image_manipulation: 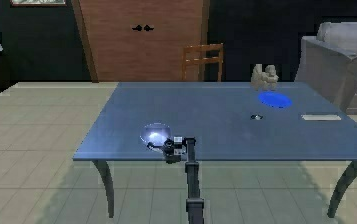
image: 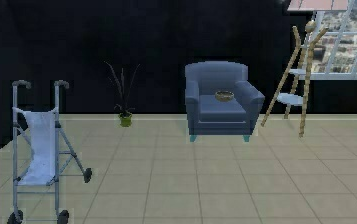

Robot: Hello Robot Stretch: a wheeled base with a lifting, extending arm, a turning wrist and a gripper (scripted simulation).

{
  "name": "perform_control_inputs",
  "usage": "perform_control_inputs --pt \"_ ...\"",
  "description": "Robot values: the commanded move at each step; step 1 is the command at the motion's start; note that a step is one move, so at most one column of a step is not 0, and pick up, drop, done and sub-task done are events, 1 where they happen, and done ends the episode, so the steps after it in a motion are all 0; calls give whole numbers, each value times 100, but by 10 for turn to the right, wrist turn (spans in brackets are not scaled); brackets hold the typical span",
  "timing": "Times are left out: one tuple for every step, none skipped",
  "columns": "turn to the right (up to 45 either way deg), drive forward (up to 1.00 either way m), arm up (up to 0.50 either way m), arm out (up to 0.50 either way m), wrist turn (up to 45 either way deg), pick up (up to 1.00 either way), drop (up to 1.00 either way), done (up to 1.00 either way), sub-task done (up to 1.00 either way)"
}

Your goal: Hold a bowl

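A pale, see-through bowl [image_manipulation: 156,133] sits on the blue-grey table [image_manipulation: 216,135] near its front edge. My arm [image_manipulation: 193,185] rises from the bottom of the arm side view, and my gripper [image_manipulation: 167,147] is right at the bowl's near rim. I cannot tell whether it holds anything. Farther back on the table lies a bright blue round dish [image_manipulation: 276,100]. In the forward view a small brownish bowl-like thing [image: 223,97] rests on the seat of a blue armchair [image: 222,100].
On the table are also a small dark thing [image_manipulation: 254,118], a beige lump [image_manipulation: 265,74] and a flat white piece [image_manipulation: 321,117]. A wooden chair [image_manipulation: 203,60], wardrobe [image_manipulation: 141,40] and sofa [image_manipulation: 338,60] stand beyond. Ahead stand a stroller [image: 41,150], plant [image: 124,98] and ladder shelf [image: 291,80].
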Motion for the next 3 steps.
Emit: perform_control_inputs --pt "0 0 0 0 0 100 0 0 0" --pt "0 0 10 0 0 0 0 0 0" --pt "0 0 0 0 0 0 0 100 0"
